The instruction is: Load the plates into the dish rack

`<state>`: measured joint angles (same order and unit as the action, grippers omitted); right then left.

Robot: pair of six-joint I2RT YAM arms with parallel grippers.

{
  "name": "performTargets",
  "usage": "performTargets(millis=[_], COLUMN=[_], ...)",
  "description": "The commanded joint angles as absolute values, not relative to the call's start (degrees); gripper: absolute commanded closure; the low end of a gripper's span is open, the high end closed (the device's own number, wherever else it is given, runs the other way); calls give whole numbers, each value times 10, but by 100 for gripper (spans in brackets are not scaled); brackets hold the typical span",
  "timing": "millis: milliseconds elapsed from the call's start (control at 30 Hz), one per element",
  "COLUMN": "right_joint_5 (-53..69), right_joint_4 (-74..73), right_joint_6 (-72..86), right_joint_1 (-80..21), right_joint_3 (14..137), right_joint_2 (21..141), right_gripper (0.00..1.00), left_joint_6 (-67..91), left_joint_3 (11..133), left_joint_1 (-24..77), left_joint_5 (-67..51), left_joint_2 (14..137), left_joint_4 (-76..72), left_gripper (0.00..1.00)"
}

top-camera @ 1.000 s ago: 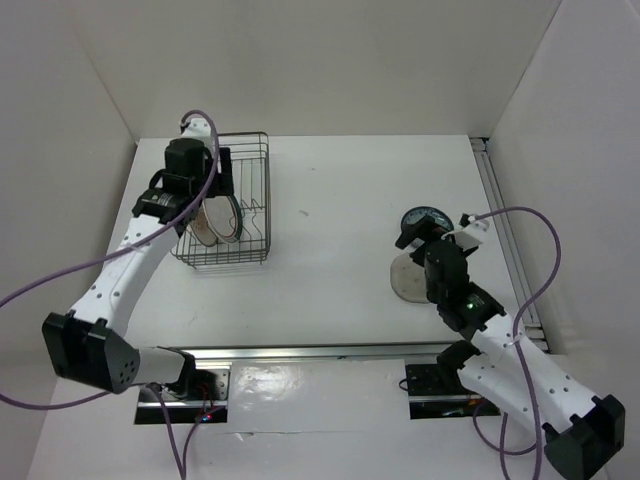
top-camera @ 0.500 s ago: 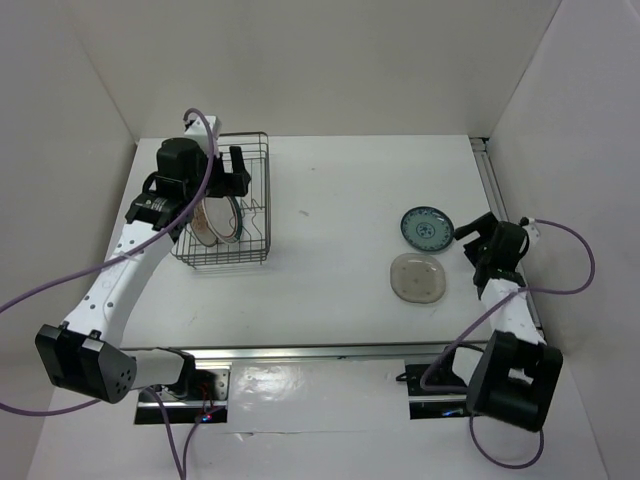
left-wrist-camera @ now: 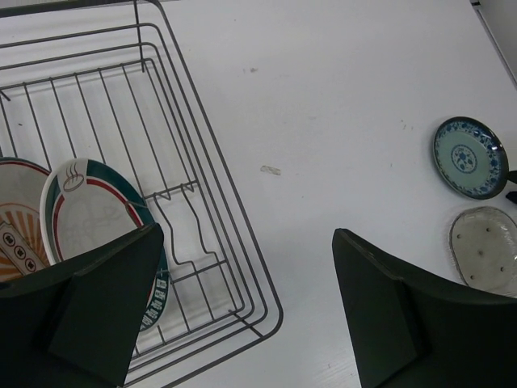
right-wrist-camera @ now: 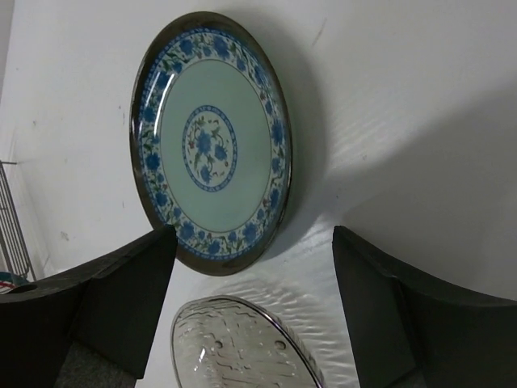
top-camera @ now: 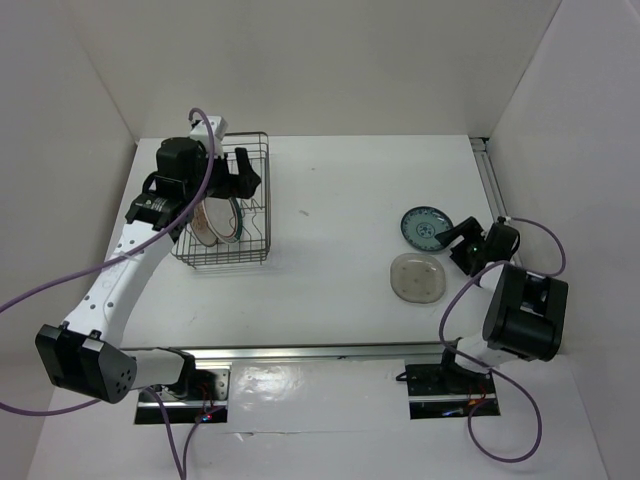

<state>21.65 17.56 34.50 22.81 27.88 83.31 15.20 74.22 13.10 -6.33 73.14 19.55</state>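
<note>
The dish rack (top-camera: pixel 252 190) stands at the back left, and two plates lean upright in it: one white with an orange-red centre (left-wrist-camera: pixel 18 242), one white with a green-red rim ring (left-wrist-camera: pixel 90 212). My left gripper (top-camera: pixel 244 170) hovers open over the rack's right side, holding nothing. On the table to the right lie the small teal patterned plate (top-camera: pixel 424 227) and the small beige-grey plate (top-camera: pixel 416 277). My right gripper (top-camera: pixel 461 247) is low by the table, just right of the teal plate (right-wrist-camera: pixel 212 137), open and empty, with the beige-grey plate (right-wrist-camera: pixel 234 347) below between its fingers' line of sight.
The rack's divider prongs (left-wrist-camera: pixel 182 218) to the right of the two plates are free. White walls close in the table on the left, back and right. A metal rail (top-camera: pixel 505 230) runs along the table's right edge, close behind my right gripper.
My right arm has pulled back from above the two flat plates and dropped low at their right side. My left gripper has opened and lifted slightly right of the racked plates.
</note>
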Motion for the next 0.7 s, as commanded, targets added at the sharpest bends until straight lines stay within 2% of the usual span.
performTargets(millis=[0, 67, 200, 300, 400, 433, 467, 567, 633, 667], right_joint_5=[218, 218, 207, 207, 207, 201, 201, 184, 176, 181], right_joint_4=[232, 248, 263, 276, 287, 287, 287, 294, 283, 283], right_joint_6=[337, 344, 345, 356, 361, 361, 361, 367, 367, 367], right_joint_1=[221, 221, 216, 216, 211, 211, 204, 199, 199, 199], right_joint_3=[284, 291, 309, 316, 324, 330, 330, 330, 337, 337], right_joint_2=[857, 879, 910, 938, 970, 977, 990, 1002, 1008, 1013], right_gripper=[16, 17, 27, 29, 39, 44, 61, 82, 100, 100], left_joint_6=[154, 154, 154, 154, 154, 154, 154, 154, 154, 154], left_joint_3=[736, 736, 736, 736, 736, 736, 730, 730, 730, 730], left_joint_1=[130, 130, 130, 130, 130, 130, 130, 130, 130, 130], left_joint_5=[-88, -93, -98, -98, -98, -98, -98, -98, -93, -93], left_joint_2=[720, 720, 720, 720, 720, 720, 720, 720, 720, 720], left_joint_4=[168, 168, 163, 163, 163, 163, 163, 163, 163, 163], left_gripper=[0, 0, 0, 0, 0, 0, 0, 0, 0, 0])
